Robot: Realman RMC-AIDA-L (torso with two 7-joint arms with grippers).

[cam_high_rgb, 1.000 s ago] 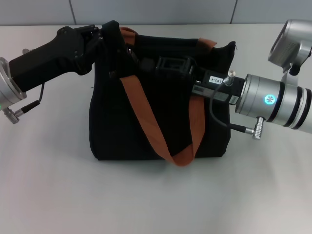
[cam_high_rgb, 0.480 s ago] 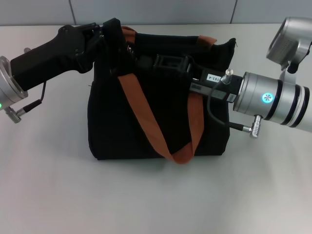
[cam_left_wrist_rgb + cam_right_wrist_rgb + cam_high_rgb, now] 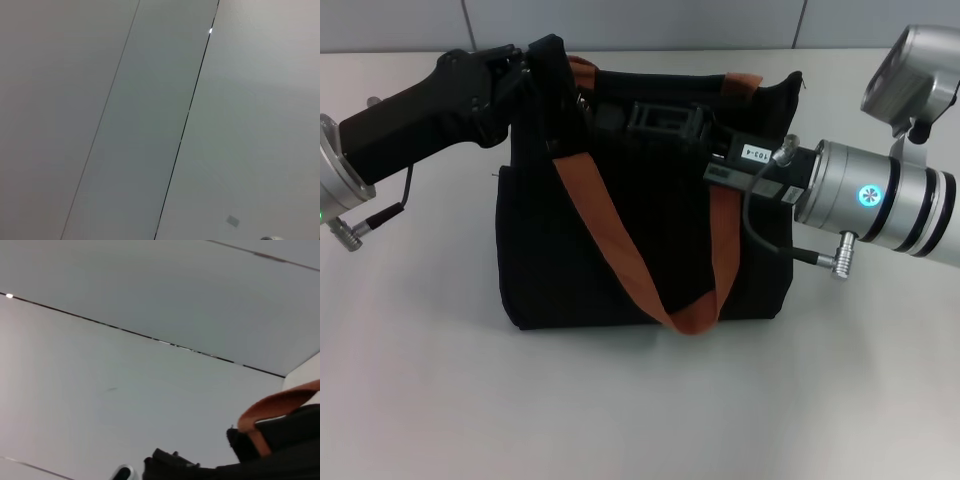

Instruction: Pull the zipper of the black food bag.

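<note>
Starting on the left of the black food bag (image 3: 640, 220), which sits on the white table (image 3: 640, 400): the left gripper (image 3: 535, 70) is pressed against the bag's top left corner, where the fabric is bunched upward. It looks clamped on that corner, bracing the bag, but the black fingers melt into the black cloth and I cannot tell for sure whether they are closed.

Moving across the bag's front, one orange-brown strap (image 3: 620, 240) droops in a long loop down to the bag's lower edge, and the second strap (image 3: 745, 82) arches over the top right corner.

Along the top edge, just right of the left gripper, the right gripper (image 3: 610, 115) reaches in from the right side, low over the zip track. I cannot make out the zipper itself for certain, so whether those fingertips are pinching the pull tab cannot be told. The right wrist view only catches a strap (image 3: 280, 407) and black fabric against the wall.

My read of the risks: if the grip on the tab is shallow, it could slip out mid-pull. If the left hold gives, the soft bag would drag along with the pull instead of unzipping. The loose strap near the track could also snag the slider.
</note>
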